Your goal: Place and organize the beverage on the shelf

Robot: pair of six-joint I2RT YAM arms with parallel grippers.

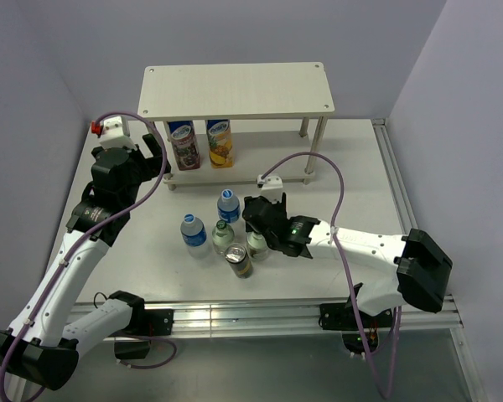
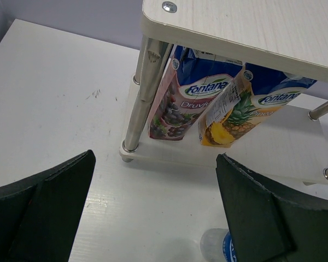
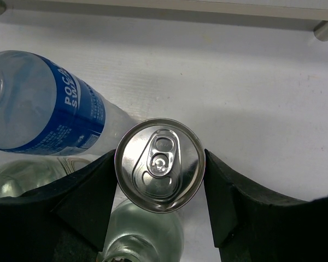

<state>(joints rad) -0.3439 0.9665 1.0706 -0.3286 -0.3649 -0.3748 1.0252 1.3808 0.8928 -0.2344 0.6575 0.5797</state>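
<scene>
Can (image 3: 159,165) — only its lid showing — sits clamped in the right claw (image 3: 160,170); left claw (image 2: 154,164) gapes wide.

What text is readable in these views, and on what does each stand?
"Fontana": grape juice carton.
"Druvj", rest hidden: same carton.
"Fontana": pineapple juice carton.
"POCA" above "SW", cut off: blue-labelled bottle.
The sticker on the pineapple juice carton: too small to read.
Lid of the can: nothing legible.
</scene>
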